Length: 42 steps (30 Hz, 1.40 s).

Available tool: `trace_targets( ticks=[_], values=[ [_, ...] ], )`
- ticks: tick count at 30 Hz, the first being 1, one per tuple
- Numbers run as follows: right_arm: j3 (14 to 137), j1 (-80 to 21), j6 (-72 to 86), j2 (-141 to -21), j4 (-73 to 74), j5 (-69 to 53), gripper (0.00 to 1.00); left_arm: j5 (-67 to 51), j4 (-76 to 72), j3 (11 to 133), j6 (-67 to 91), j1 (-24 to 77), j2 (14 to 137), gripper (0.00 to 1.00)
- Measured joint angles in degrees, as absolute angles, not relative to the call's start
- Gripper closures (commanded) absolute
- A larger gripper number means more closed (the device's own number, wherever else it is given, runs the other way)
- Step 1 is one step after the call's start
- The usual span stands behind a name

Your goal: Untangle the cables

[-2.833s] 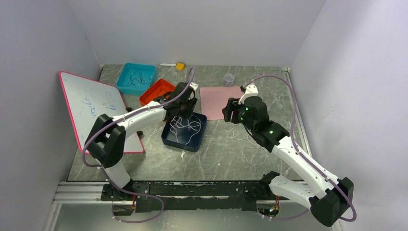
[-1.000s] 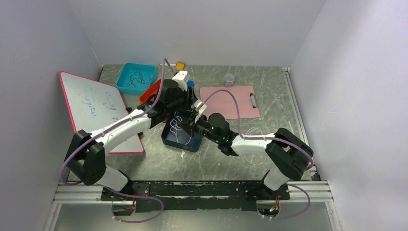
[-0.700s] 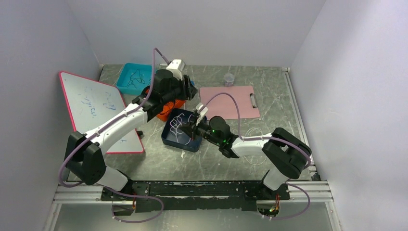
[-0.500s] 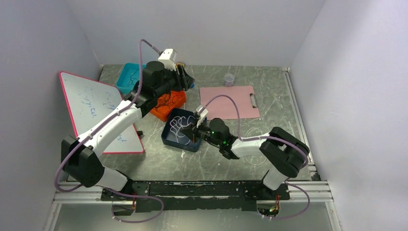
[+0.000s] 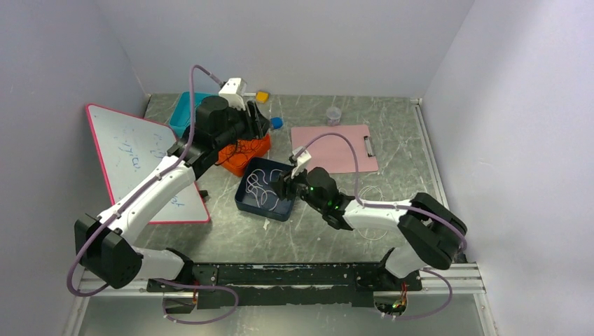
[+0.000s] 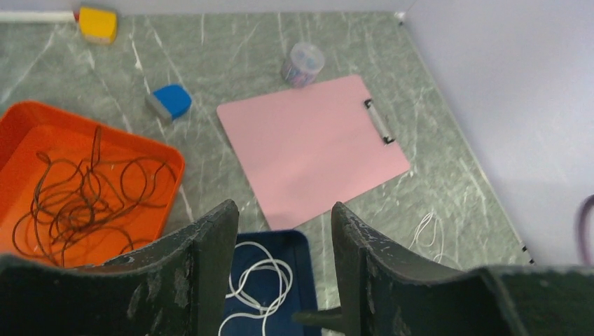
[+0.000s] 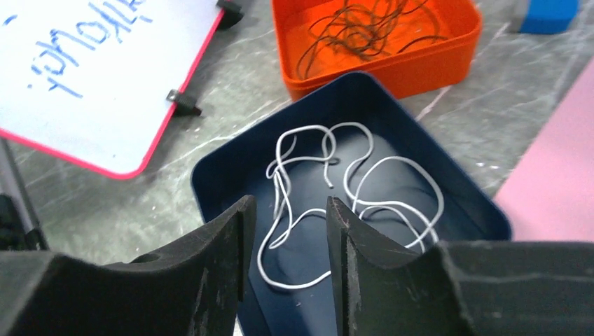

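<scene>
A white cable (image 7: pixel 283 183) lies in loose loops in the navy tray (image 7: pixel 280 117), which sits mid-table (image 5: pixel 270 210). My right gripper (image 7: pixel 288 203) hovers open just above it, nothing between its fingers. Dark brown cable (image 6: pixel 77 203) is piled in the orange tray (image 6: pixel 175 164) behind. High over that tray, my left gripper (image 6: pixel 284 208) stands open and empty, seen from above (image 5: pixel 256 122). Another thin white cable (image 5: pixel 371 194) lies loose on the table beneath the right arm.
A pink clipboard (image 6: pixel 312 147) lies at the back right with a small jar (image 6: pixel 302 63) beyond it. A blue eraser (image 6: pixel 168 101) and yellow block (image 6: pixel 98 21) sit near the back wall. The whiteboard (image 5: pixel 140 150) leans at left; a teal tray (image 5: pixel 181 112) is partly hidden.
My right gripper has come down over the navy tray, with the white cable lying in it. The left arm has risen almost straight up.
</scene>
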<state>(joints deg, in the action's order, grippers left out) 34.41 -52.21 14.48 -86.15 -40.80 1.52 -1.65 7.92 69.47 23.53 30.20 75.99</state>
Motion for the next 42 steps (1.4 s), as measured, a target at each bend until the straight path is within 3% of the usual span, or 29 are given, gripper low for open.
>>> trace_targets(
  ticks=[17, 25, 31, 42],
  values=[
    [40.93, -45.89, 22.2, -65.34, -6.17, 24.08, 0.49, -2.44, 14.11, 64.75, 18.9, 30.81, 76.09, 0.49],
    [40.95, -30.22, 34.52, -57.28, 16.75, 31.14, 0.46, -0.23, 13.89, 64.51, 20.93, 39.27, 79.07, 0.5],
    [39.38, -20.78, 38.37, -57.45, 22.48, 28.73, 0.45, 0.01, 13.56, 64.01, 22.5, 40.73, 80.6, 0.5],
    [33.65, -9.37, 40.95, -66.22, 18.11, 16.36, 0.41, 1.5, 13.58, 63.96, 22.48, 40.82, 80.25, 0.51]
  ],
)
